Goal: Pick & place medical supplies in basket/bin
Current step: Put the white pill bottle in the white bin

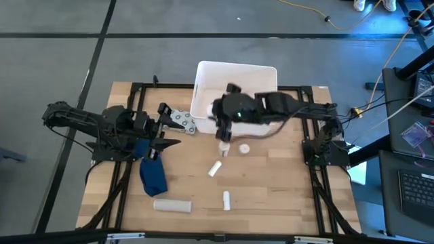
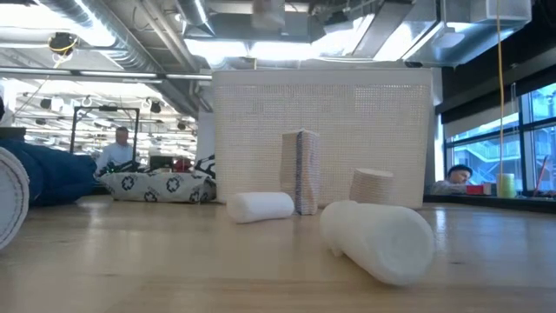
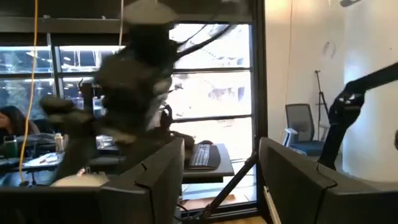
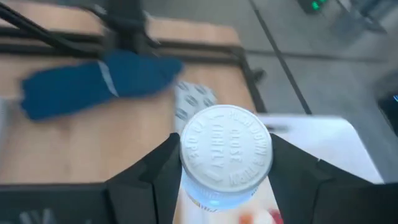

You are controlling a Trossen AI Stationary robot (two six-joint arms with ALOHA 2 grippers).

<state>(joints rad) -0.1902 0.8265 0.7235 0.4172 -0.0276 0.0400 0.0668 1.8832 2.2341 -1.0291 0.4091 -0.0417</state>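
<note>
Right wrist view shows my right gripper clamped on a white-capped bottle — the cap faces the lens, one dark finger pressing each side. From above, that gripper hangs over the near left part of the white tub, which sits at the table's far edge. My left gripper waits on the left side with its fingers apart, holding nothing, next to the grey dotted blister pack and above the dark blue cloth. Loose on the wood lie a round white cap-like piece, a small white tube, another one nearer the front edge — and a long white roll at front left. Low across the table, the tub's wall stands behind the rolls.
</note>
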